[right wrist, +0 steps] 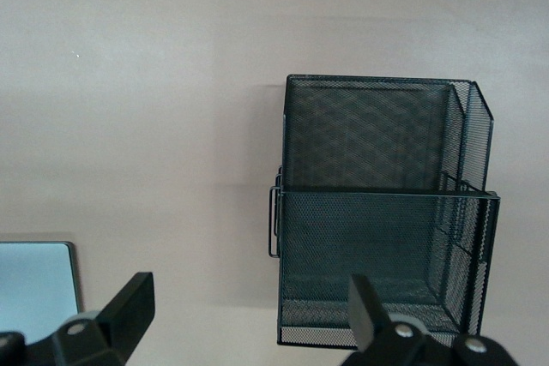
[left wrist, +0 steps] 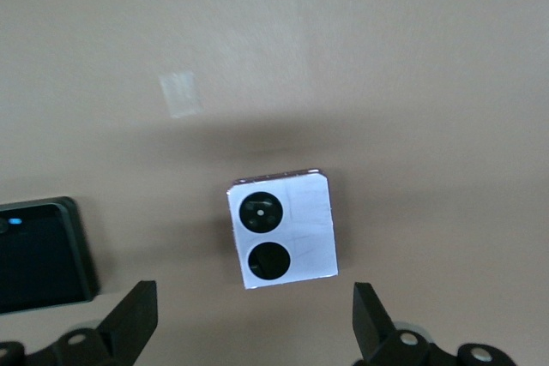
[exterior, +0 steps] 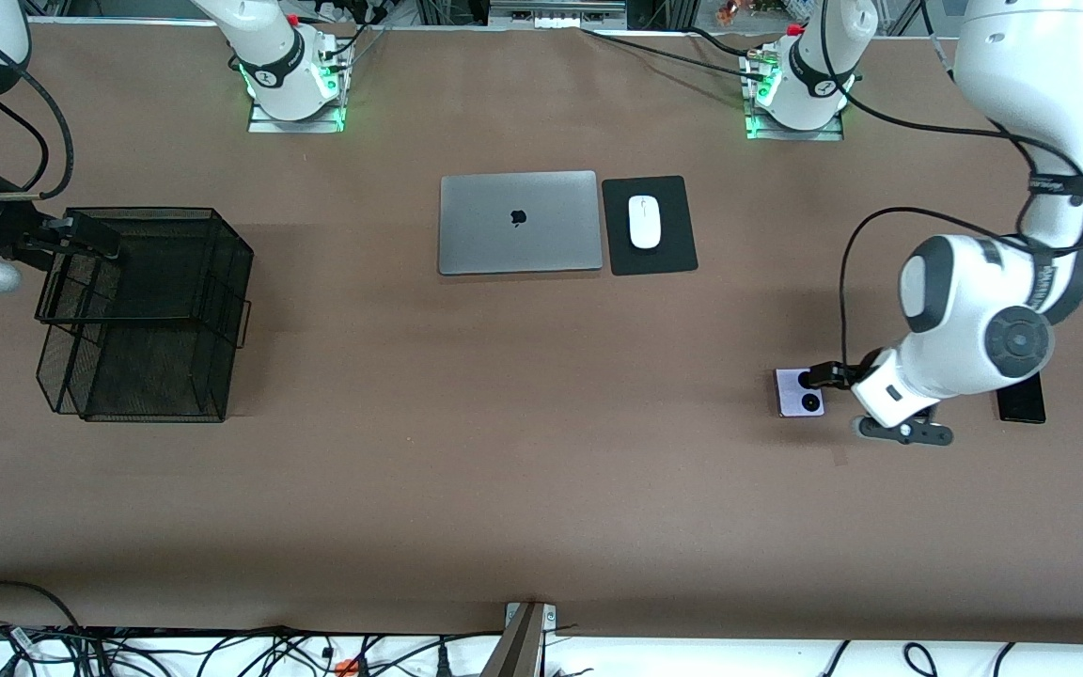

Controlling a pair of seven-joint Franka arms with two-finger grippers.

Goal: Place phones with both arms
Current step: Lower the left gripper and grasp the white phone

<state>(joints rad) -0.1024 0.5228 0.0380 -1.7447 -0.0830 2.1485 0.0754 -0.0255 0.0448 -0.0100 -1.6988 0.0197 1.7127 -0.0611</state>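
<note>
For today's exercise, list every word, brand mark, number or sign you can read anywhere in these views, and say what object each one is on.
Apple logo, a sign with no letters: on the lid of the grey laptop.
Lettering on the dark band of the left arm: too small to read.
White-lilac phone, white mouse, mouse pad, mesh basket: no text visible.
</note>
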